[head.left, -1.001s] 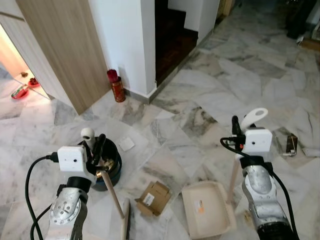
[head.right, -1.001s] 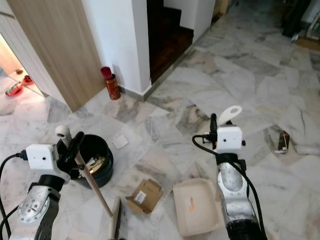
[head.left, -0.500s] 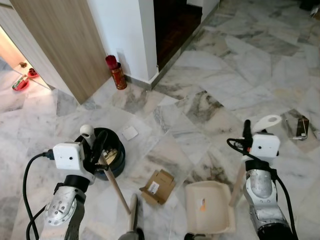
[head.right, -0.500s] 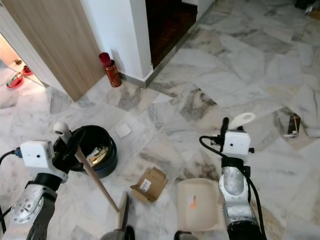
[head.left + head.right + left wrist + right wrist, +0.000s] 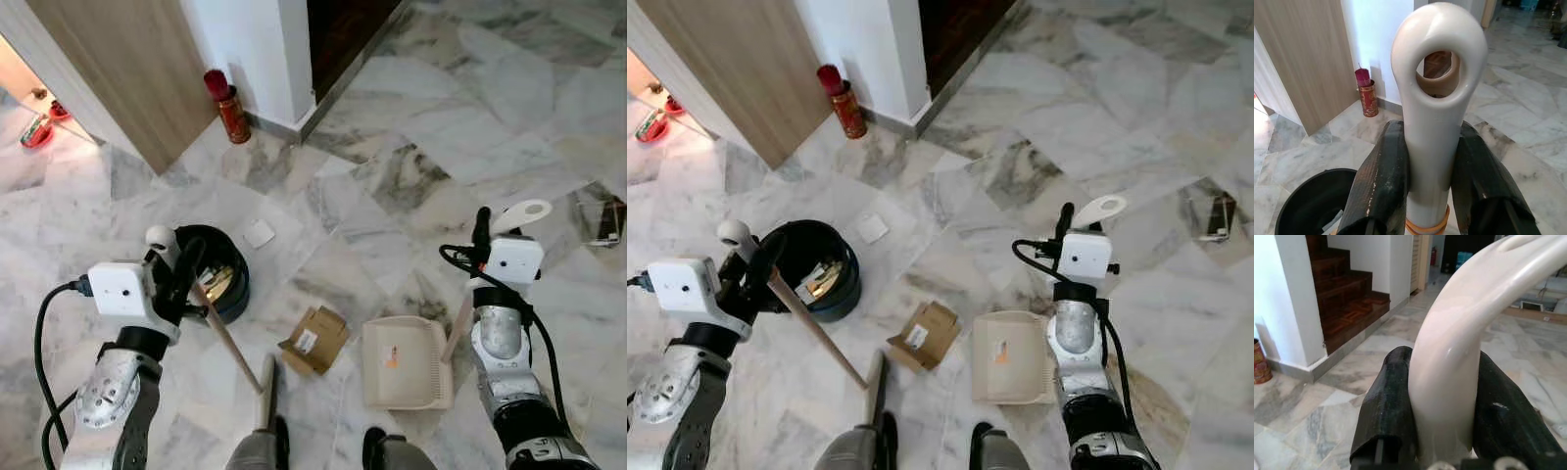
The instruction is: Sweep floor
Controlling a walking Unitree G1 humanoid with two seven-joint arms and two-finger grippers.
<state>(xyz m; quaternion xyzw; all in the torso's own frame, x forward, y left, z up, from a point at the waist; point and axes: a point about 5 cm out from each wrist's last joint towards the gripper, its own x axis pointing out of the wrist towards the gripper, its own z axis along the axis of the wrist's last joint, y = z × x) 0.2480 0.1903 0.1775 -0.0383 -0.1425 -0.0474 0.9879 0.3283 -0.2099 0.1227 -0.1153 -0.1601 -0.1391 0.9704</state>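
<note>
Camera tilted down; left pincer (image 5: 1425, 196) clamps broom (image 5: 223, 338), right pincer (image 5: 1444, 421) clamps dustpan (image 5: 407, 362).

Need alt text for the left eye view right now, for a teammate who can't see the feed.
The left gripper holds a broom handle and the right gripper a dustpan resting flat on the marble floor. An open cardboard box lies between them, beside a black bucket.

Camera's tipped down more, so the robot's dark feet (image 5: 323, 452) now show, at the bottom between the left gripper (image 5: 179, 279) with its wooden-handled broom (image 5: 230, 348) and the right gripper.
</note>
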